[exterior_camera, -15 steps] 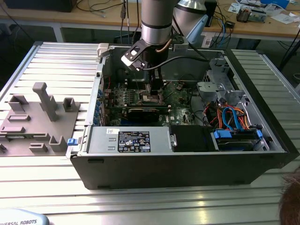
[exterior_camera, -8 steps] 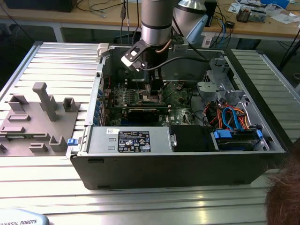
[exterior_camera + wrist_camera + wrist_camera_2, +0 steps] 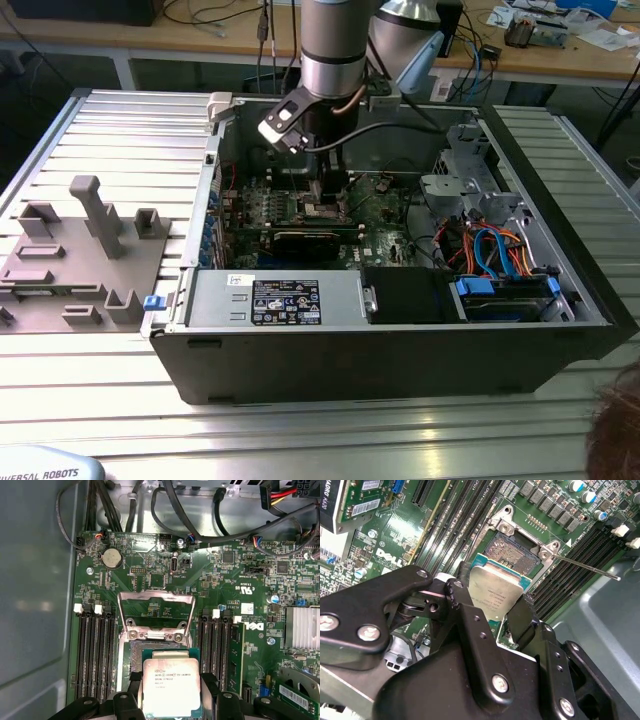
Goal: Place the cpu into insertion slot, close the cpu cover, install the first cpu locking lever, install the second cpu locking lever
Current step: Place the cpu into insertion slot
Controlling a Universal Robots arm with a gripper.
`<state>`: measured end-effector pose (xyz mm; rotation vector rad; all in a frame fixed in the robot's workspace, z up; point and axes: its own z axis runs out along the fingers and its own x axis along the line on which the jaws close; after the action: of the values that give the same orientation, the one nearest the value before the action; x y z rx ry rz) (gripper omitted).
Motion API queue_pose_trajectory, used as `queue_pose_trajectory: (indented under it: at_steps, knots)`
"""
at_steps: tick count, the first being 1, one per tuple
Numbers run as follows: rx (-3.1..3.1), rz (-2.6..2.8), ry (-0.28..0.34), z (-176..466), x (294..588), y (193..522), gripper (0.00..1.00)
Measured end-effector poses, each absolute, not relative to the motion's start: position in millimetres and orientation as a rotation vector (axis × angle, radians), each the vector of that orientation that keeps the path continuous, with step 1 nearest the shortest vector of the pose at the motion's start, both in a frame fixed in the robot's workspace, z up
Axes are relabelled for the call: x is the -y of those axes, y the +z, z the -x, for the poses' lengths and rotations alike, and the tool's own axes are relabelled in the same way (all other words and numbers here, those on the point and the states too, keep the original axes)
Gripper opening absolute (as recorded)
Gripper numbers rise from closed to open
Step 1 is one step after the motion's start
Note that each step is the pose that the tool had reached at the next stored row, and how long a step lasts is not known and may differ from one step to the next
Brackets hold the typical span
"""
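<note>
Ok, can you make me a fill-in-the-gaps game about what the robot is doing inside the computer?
The tool grips the small square ____.
The cpu cover is ____, not shut.
The socket is ____, with nothing in it.
Missing words: cpu; open; empty.

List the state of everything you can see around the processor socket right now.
gripper, shut on the cpu.
cpu, held off the board, not yet seated in the socket.
socket, uncovered and empty.
cpu cover, swung up, open.
locking lever, released, sticking out away from the socket.
computer case, side open.
</note>
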<state>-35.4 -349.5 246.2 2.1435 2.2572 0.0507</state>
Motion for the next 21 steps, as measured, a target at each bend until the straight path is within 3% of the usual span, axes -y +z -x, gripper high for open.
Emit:
queue_pose_trajectory:
  at_steps: [21]
  knots:
    - [-2.226, -2.175, 0.05, 36.3, 349.5, 240.8, 0.55]
